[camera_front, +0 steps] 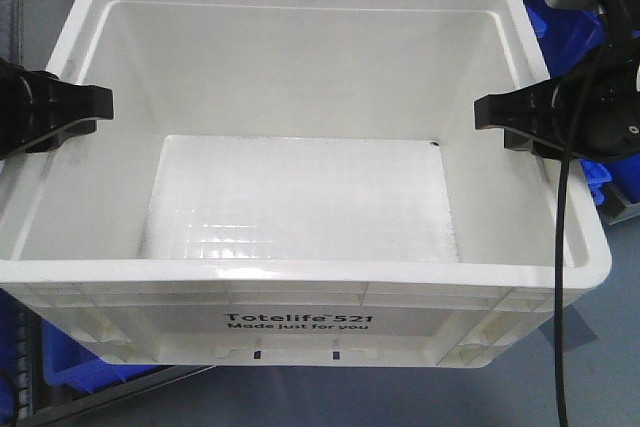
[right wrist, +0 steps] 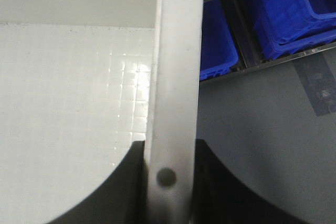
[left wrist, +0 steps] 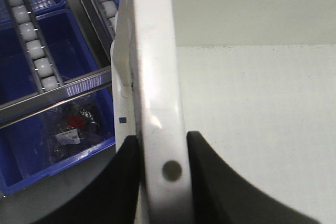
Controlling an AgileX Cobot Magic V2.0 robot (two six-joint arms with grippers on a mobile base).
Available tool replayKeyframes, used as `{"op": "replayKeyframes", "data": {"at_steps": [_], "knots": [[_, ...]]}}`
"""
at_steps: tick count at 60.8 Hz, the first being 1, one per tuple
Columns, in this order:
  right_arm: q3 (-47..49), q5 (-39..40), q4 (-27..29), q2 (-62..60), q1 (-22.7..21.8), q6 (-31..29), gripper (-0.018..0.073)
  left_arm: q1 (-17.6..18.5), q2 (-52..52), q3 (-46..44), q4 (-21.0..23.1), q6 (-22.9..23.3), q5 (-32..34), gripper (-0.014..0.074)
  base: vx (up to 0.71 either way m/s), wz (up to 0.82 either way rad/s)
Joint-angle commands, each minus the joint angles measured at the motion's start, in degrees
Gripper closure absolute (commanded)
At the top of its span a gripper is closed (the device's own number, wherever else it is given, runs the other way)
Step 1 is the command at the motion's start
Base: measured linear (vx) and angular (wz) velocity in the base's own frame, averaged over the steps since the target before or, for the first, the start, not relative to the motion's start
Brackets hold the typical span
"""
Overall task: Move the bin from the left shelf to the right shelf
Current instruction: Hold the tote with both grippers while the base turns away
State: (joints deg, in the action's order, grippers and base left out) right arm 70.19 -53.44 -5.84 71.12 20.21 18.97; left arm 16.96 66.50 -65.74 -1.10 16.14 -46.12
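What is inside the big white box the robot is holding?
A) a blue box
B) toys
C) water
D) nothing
D: the bin has a bare floor with nothing on it; the left claw and right claw only pinch its side rims.

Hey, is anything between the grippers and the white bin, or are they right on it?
Nothing visible is in between. The left gripper and the right gripper each clamp directly on a side wall of the bin.

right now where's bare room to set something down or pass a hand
Free: the floor of the bin, bordered by its four walls; the grey floor right of its right rim. Crowded: side rims, clamped by left gripper and right gripper; blue bins beyond.
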Motion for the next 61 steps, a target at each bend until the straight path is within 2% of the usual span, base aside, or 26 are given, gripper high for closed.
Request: {"op": "replayKeyframes", "data": {"at_steps": [1,61], "knots": [[2.13,6.12,-5.94,-2.06,-0.95,-0.17,0.0568,-0.15,-2.68,-2.34,-1.49,-1.8,6.29,0.0603,-0.06,-0.33],[2.13,6.12,-5.94,-2.06,-0.95,-0.17,0.0568,-0.15,-2.68,-2.34,-1.49,-1.8,6.29,0.0603,-0.05,-0.36]]}}
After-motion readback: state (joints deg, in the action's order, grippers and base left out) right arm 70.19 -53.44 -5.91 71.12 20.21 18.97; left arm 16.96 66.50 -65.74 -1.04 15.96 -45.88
